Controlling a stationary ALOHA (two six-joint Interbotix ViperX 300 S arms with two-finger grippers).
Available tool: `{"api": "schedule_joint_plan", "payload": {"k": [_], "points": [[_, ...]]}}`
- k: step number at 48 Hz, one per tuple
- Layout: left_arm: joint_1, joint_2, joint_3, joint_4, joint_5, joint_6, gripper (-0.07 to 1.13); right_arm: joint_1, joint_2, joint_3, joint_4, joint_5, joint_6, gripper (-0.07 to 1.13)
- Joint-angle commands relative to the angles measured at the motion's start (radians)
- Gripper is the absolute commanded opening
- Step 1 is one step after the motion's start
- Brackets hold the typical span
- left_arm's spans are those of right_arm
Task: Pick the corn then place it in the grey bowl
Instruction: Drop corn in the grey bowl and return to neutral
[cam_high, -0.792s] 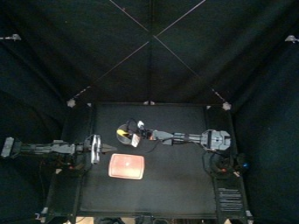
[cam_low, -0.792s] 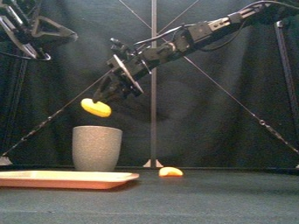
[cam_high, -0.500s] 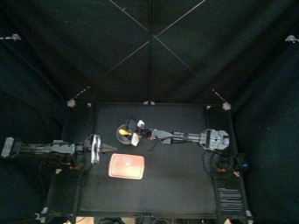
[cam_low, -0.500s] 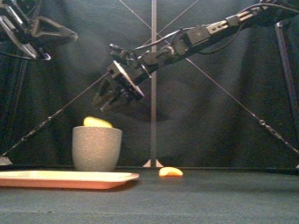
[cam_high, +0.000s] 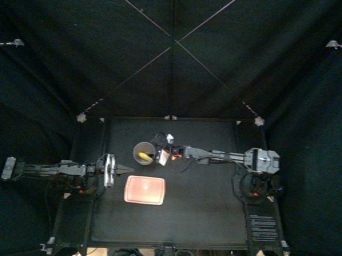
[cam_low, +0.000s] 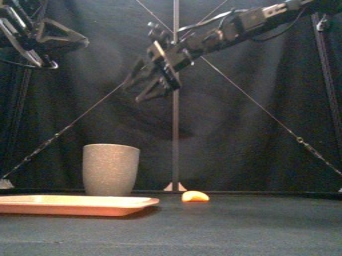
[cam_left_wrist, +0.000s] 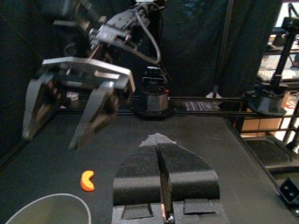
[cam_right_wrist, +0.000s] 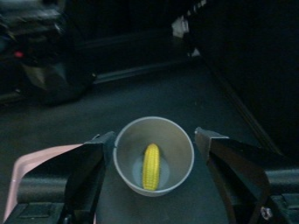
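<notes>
The yellow corn (cam_right_wrist: 151, 166) lies inside the tall grey speckled cup (cam_right_wrist: 153, 156), the task's grey bowl. That cup (cam_low: 111, 169) stands upright behind the pink tray, and its mouth shows yellow in the top view (cam_high: 142, 154). My right gripper (cam_low: 154, 78) hangs open and empty well above the cup and a little to its right; in its own wrist view (cam_right_wrist: 153, 136) its jaws spread on either side of the cup. The left wrist view shows it large (cam_left_wrist: 76, 101). My left gripper (cam_left_wrist: 163, 156) is shut and rests at the table's left (cam_high: 110, 170).
The flat pink tray (cam_low: 74, 205) lies at the front left, seen from above in the middle (cam_high: 144, 190). A small orange toy piece (cam_low: 195, 197) sits on the table right of the cup, also visible near the cup (cam_left_wrist: 87, 179).
The corn left my right gripper and dropped into the grey cup. The right gripper then rose higher and drew a little to the right, jaws open.
</notes>
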Motion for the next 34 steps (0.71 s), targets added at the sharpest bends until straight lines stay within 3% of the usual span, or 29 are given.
{"api": "schedule_joint_plan", "payload": {"k": [1, 15, 34], "points": [[0.002, 0.000, -0.015, 0.008, -0.005, 0.003, -0.04, 0.072, -0.167, 0.101, -0.015, -0.048, 0.002, 1.05], [0.002, -0.005, -0.015, 0.014, -0.005, 0.002, -0.04, 0.199, -0.483, 0.413, -0.021, -0.199, -0.003, 1.05], [0.003, -0.017, -0.011, 0.020, -0.005, 0.003, -0.04, 0.227, -0.936, 0.779, -0.014, -0.318, 0.000, 1.04]]}}
